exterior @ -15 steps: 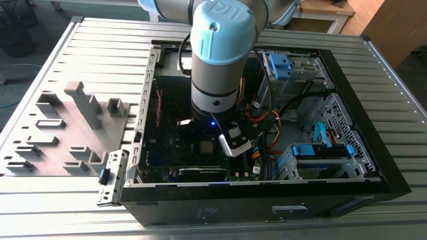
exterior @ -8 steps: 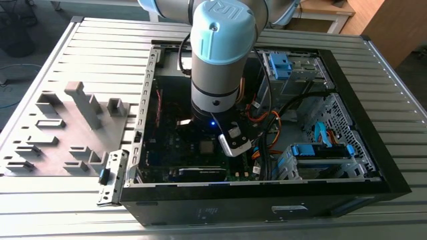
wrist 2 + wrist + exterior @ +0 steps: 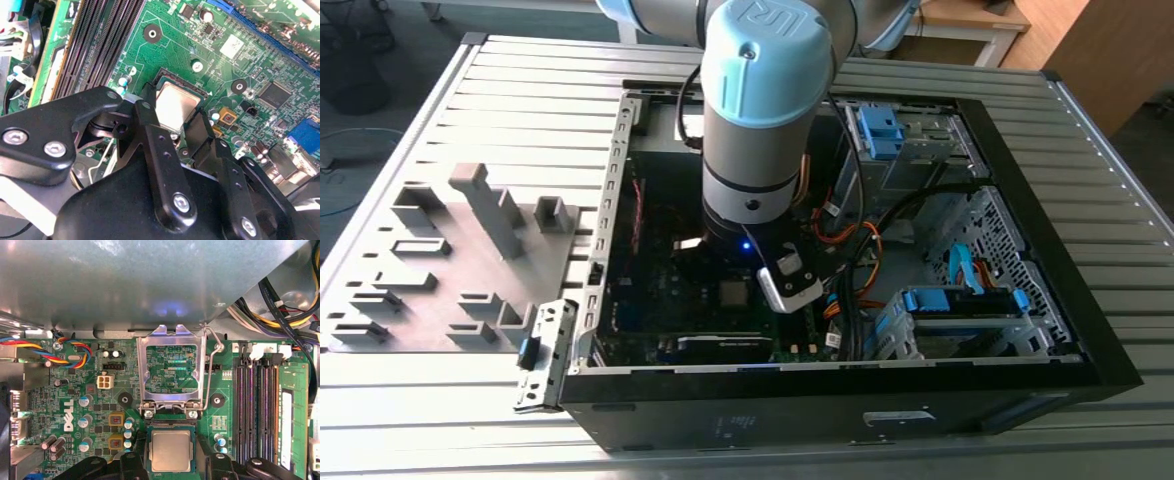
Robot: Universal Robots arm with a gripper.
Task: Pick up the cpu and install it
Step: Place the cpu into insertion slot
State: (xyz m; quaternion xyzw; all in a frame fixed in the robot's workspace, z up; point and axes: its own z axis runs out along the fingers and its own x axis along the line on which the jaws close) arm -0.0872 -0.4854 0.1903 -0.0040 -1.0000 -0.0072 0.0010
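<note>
— Ribbed aluminium table underneath, and on it we have the black steel case lying open.

— Where do we put the cpu?

— We see the cpu lying flat in its socket. It is a thin square with a dull silver-grey lid, framed by the socket's dark edge. In the exterior view it is the small pale square on the board, under the arm.

— And the gripper?

— The gripper hangs right over it, closed on its edges. We see one matt black finger on each side of the chip. In the first wrist view each finger sits right against the chip's side.

— Around the socket?

— Just beside it is the shiny metal plate, a hollow frame flipped open off the socket. The bent wire lever runs along one side of it. All of this sits on the green board, dotted with round capacitors. Long dark slots run in parallel rows near the socket. Twisted coloured wires lie at the board's other side.

— Further out?

— The arm, a smooth grey tube with a pale blue cap, reaches down into the case. On the exterior view's left we see a grey moulded tray with blocky uprights, resting on the table beside the case.
</note>
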